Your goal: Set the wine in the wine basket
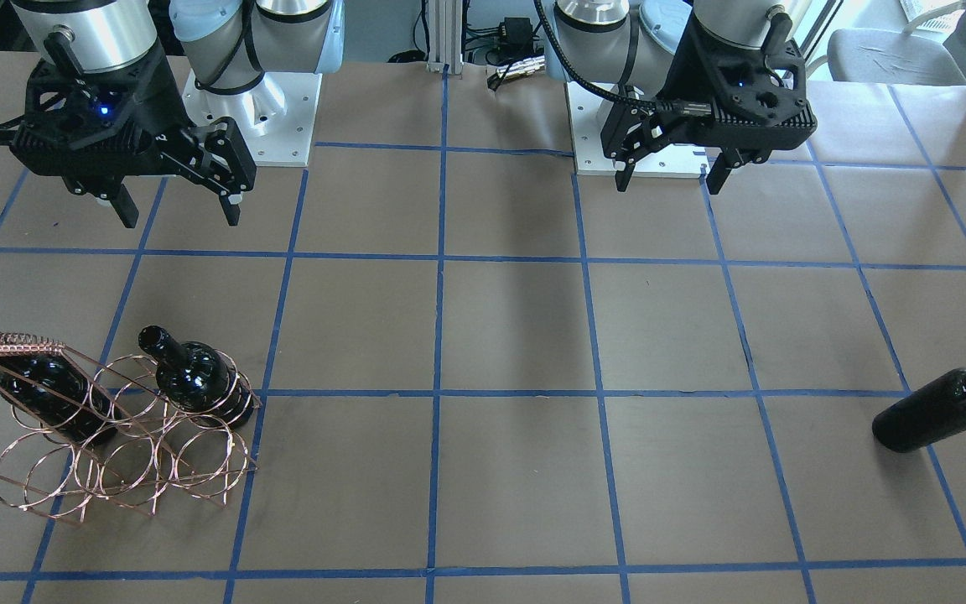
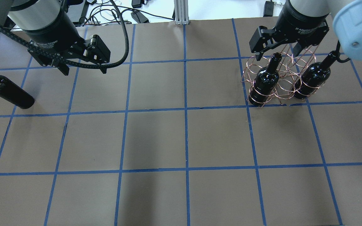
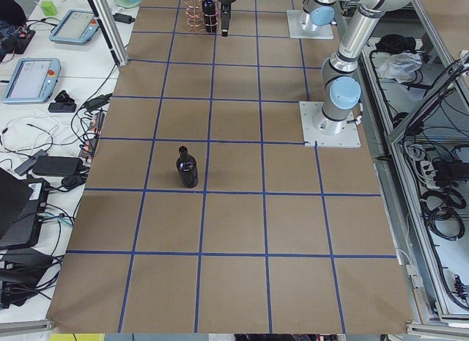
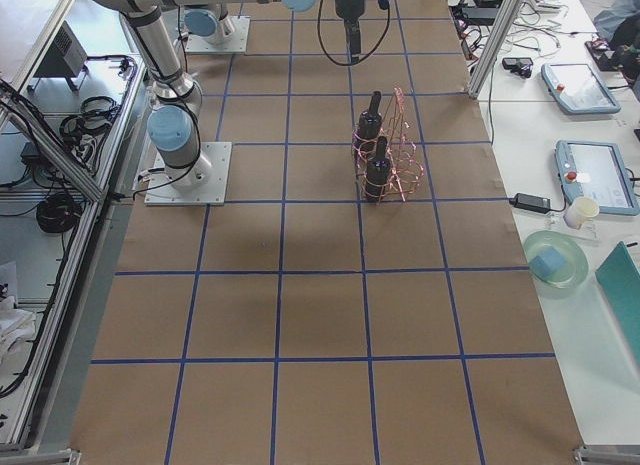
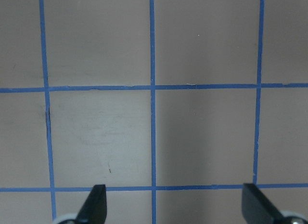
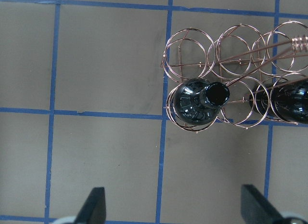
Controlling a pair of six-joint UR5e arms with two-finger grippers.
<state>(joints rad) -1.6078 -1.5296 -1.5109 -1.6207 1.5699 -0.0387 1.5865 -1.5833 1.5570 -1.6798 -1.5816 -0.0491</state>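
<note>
The copper wire wine basket (image 1: pixel 13 342) stands on the table on my right side, with two black wine bottles upright in it (image 2: pixel 264 81) (image 2: pixel 313 78). A third wine bottle (image 2: pixel 8 92) stands upright alone on my left side; it also shows in the front view (image 1: pixel 936 411) and the exterior left view (image 3: pixel 188 169). My left gripper (image 2: pixel 83 70) is open and empty, hanging above the table beside that lone bottle. My right gripper (image 2: pixel 275 54) is open and empty, high over the basket; its wrist view shows the basket (image 6: pixel 297 41) and a bottle mouth (image 6: pixel 217 93) below.
The table is brown paper with a blue tape grid. The arm bases (image 1: pixel 252 109) (image 1: pixel 642 134) sit at the robot's edge. Side benches with tablets (image 4: pixel 585 85) and cables (image 3: pixel 44 165) run along the operators' side of the table.
</note>
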